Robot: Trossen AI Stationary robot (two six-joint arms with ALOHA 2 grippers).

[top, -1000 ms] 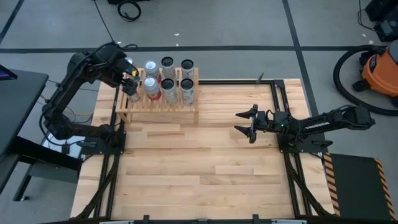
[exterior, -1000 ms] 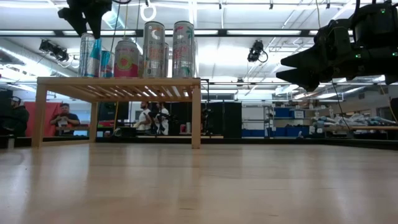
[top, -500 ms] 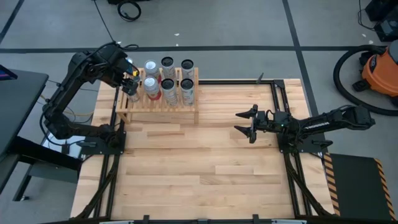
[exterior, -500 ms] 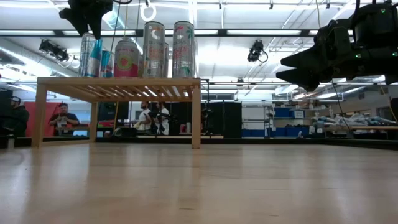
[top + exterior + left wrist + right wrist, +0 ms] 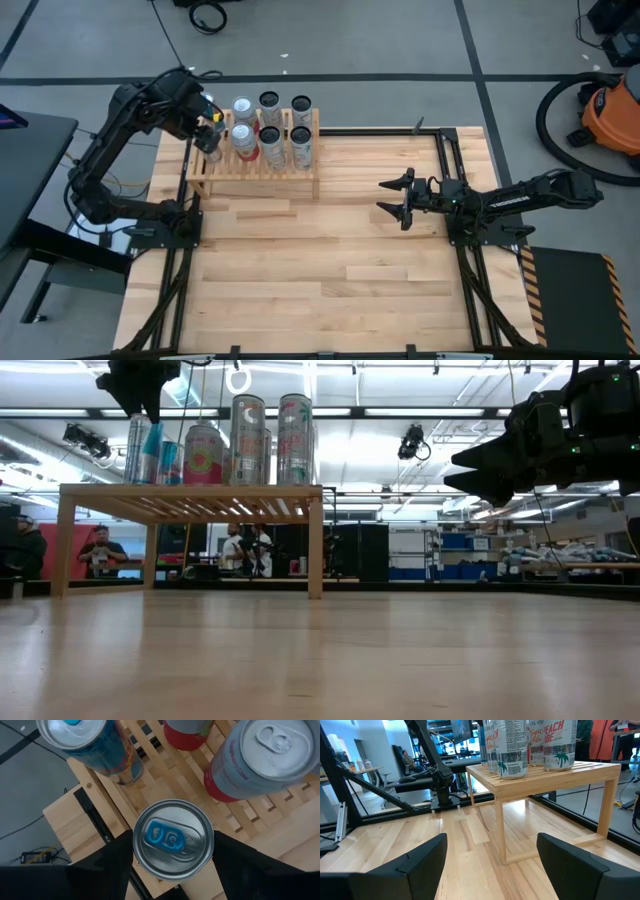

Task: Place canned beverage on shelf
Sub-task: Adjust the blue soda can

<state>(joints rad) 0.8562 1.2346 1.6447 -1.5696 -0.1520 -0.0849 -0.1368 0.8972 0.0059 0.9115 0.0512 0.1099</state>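
Cans stand on the shelf [image 5: 255,165]. Left claw [image 5: 172,870] hugs the blue-tab can [image 5: 173,839] at the shelf's end; it should set it flat before opening. Right claw [image 5: 397,198] waits apart.

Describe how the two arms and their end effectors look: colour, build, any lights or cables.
Both arms are dark, almost black, jointed and bolted to black frame rails. The left end effector has two broad matte-black fingers. The right end effector has wedge-shaped black fingers. Small green lights glow on the right arm.

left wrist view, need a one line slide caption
Left gripper clamps a blue-tabbed can on the slatted wooden shelf beside other cans.
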